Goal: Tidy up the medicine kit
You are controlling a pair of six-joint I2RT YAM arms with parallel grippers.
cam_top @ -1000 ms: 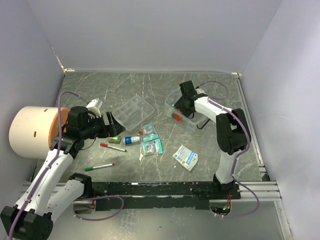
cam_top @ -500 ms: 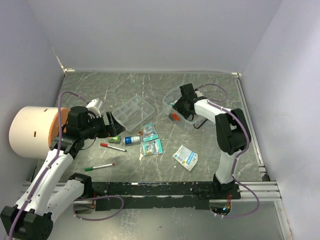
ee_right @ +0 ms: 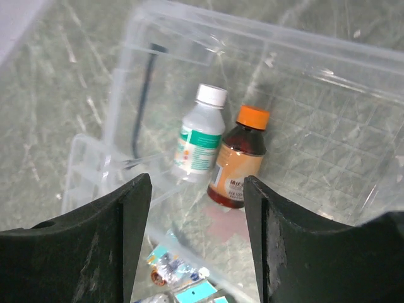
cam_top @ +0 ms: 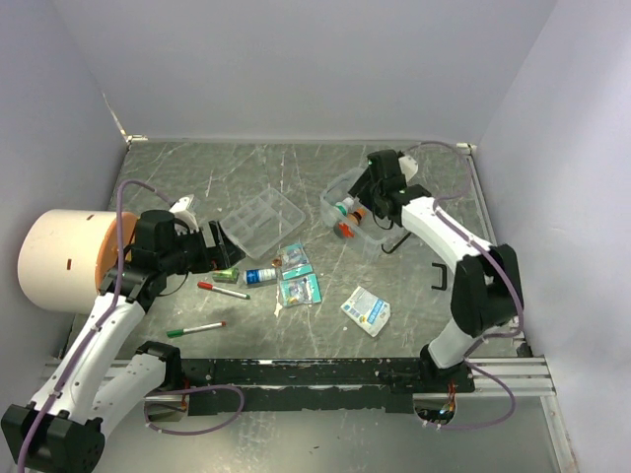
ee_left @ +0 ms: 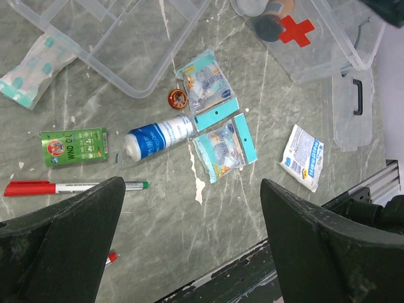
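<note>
The medicine kit's clear box stands open right of centre, a red cross on its side wall. Inside, side by side, are a white bottle with a green label and a brown bottle with an orange cap. My right gripper hangs open just above them, holding nothing. The clear divided tray lies left of the box. My left gripper is wide open over loose packets, a blue-and-white bottle and a green carton.
A big white cylinder stands beside the left arm. A red pen and a green pen lie near the front. A white sachet lies front centre. The clear lid with its black handle lies right of the box.
My right gripper has drawn up and back from the box and its jaws have widened. The white bottle now shows in the box. The left arm has stayed put.
</note>
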